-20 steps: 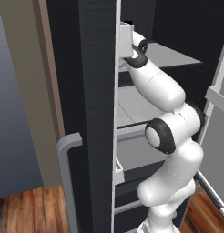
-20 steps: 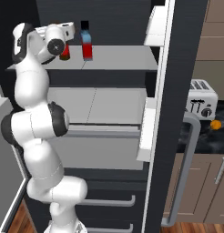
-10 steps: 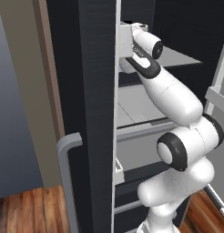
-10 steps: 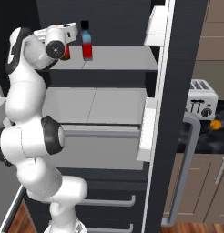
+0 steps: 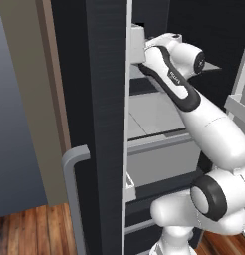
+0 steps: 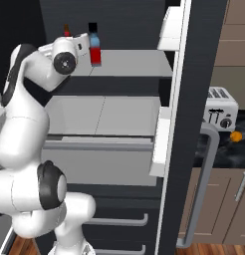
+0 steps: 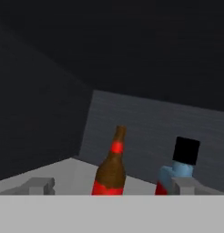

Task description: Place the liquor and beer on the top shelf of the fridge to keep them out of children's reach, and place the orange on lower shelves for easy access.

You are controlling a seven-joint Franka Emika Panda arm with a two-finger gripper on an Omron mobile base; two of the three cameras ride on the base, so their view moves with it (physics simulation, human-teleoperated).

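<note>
The liquor [image 6: 95,46] stands on the top shelf [image 6: 129,64] of the fridge [image 6: 194,99], and so does the beer [image 7: 111,167]. From the hand view both bottles stand upright side by side, the beer to the left, and the two grey finger tips [image 7: 38,185] sit far apart with nothing between them. So the gripper [image 7: 113,185] is wide open and holds nothing.

From the right side, the white hand blocks most of the beer; just its dark top pokes up above the arm. That side also shows the orange [image 6: 236,136], on the dark counter [image 6: 221,154] next to a toaster [image 6: 220,108], well apart from the fridge. The lower shelves [image 6: 109,114] are bare there.

From the left side, the big black fridge door [image 5: 102,124] with its grey handle [image 5: 74,194] stands in the way, and the arm reaches in past its edge.
</note>
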